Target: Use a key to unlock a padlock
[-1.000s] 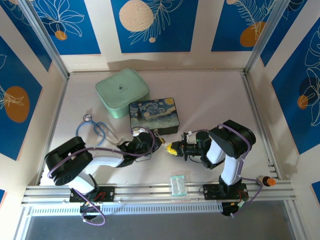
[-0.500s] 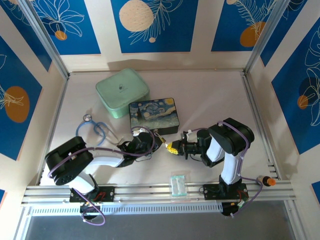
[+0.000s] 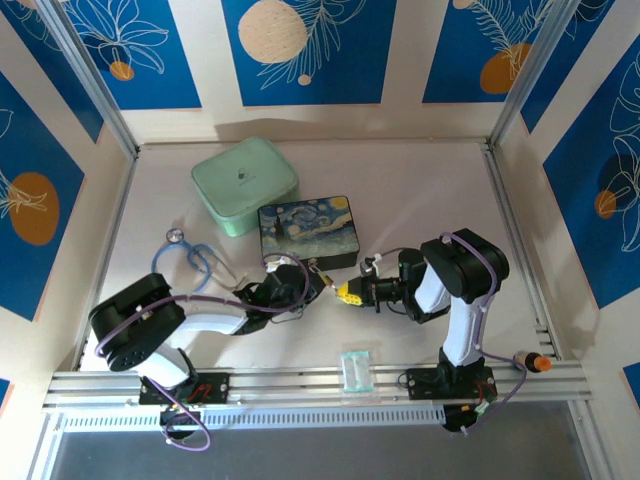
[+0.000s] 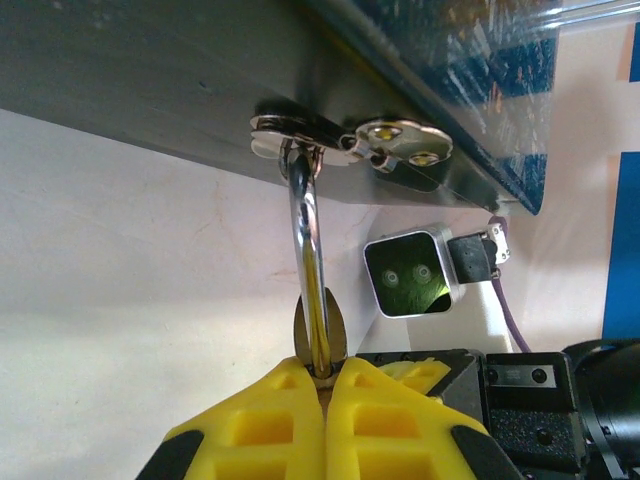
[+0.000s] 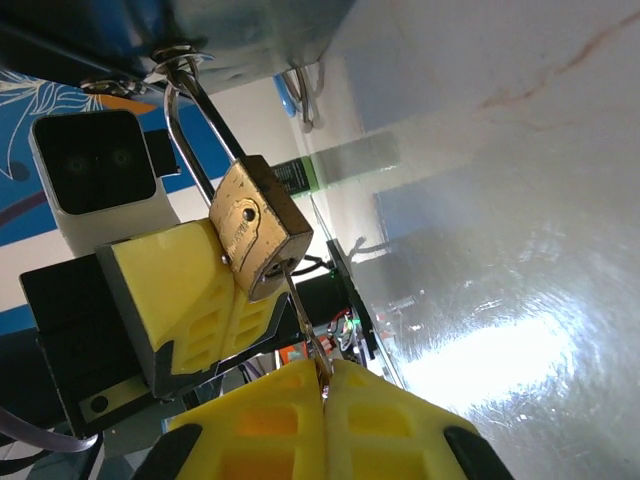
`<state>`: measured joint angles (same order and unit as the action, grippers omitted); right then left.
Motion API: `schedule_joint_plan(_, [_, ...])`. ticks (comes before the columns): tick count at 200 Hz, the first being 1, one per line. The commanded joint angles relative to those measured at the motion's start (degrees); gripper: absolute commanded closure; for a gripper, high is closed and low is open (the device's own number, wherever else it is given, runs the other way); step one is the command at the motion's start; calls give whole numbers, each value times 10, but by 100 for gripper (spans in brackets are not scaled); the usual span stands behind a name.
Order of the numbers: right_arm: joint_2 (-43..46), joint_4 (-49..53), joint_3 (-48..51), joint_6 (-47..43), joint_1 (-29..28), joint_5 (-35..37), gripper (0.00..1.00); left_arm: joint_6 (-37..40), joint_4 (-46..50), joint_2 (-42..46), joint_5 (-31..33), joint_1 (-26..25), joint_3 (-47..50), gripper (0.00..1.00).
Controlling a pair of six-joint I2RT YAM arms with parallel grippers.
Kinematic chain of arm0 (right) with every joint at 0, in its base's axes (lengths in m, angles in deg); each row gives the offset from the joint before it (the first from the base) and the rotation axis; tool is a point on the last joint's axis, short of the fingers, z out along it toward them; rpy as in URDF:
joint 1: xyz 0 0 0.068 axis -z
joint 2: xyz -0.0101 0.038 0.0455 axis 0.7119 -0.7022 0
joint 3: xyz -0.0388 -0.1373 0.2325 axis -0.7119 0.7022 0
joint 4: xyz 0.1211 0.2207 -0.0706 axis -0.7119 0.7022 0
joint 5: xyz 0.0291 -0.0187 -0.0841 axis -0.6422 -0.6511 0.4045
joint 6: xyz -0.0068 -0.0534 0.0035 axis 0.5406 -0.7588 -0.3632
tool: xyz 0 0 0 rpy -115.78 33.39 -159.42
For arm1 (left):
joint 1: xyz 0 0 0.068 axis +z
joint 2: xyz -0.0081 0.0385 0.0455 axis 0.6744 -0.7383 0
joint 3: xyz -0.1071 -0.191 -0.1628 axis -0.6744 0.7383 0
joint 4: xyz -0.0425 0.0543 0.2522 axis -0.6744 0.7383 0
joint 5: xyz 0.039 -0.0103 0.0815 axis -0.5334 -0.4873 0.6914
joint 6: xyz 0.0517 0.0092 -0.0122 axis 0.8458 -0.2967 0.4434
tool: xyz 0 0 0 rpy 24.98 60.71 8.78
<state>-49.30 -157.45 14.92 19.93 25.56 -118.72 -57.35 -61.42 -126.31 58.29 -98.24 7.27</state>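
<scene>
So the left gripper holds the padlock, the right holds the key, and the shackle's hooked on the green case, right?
No: the shackle is hooked through the painted box's clasp, not the green case, as the left wrist view shows. Otherwise right.

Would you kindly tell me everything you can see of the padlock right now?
The padlock is a small brass-coloured block with a thin, shiny silver U-shaped shackle. The shackle is hooked through the silver clasp on the painted box, and the body hangs from it, tilted. The left gripper is shut on the body. The key has its thin blade in the keyhole, its head pinched by the right gripper. Both shackle legs appear to enter the body, so it looks locked.
</scene>
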Motion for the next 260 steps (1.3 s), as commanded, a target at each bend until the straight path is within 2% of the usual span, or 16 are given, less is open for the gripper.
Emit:
schedule_joint_plan(1, [5,86,-11,-46,6,7,100,0,-41,10,-57,-15,2,100])
schedule_joint_plan(50, [1,65,-3,-33,16,32,100,-7,-56,7,-62,-17,1,100])
schedule_joint_plan(83, [-9,21,4,-3,27,40,100,6,-24,23,-55,-23,-3,100])
schedule_joint_plan(169, [14,-14,24,42,-28,92,100,0,-32,2,-38,-37,-8,100])
schedule_joint_plan(214, [22,-24,23,61,-38,120,100,-8,-42,-9,-44,-41,-10,100])
schedule_joint_plan(260, [17,-31,11,72,-76,152,100,-19,-61,-12,-40,-43,-4,100])
